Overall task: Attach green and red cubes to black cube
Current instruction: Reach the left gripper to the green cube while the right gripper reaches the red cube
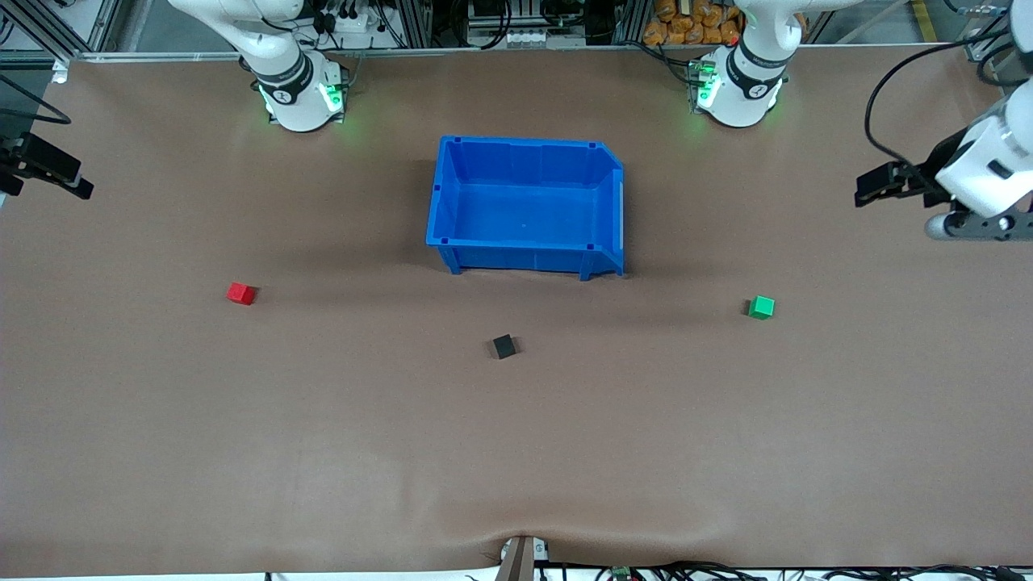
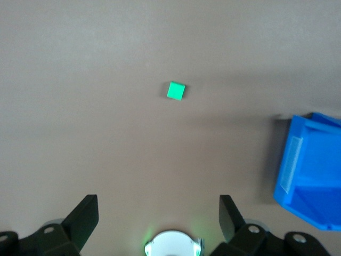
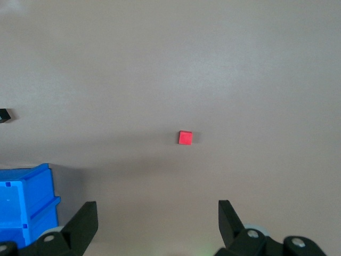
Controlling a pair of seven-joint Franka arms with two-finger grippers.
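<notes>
1. Your black cube (image 1: 503,346) sat lower centre, below the blue bin (image 1: 452,198).
2. Your red cube (image 1: 240,293) lay mid-frame toward the right arm's end; your green cube (image 1: 761,307) toward the left arm's.
3. Your left gripper (image 2: 159,216) hung spread at the frame's right edge; your right gripper (image 3: 157,220), spread, at the opposite edge.

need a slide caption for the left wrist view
Open left gripper above the bare table, green cube ahead, blue bin at frame edge.
</notes>
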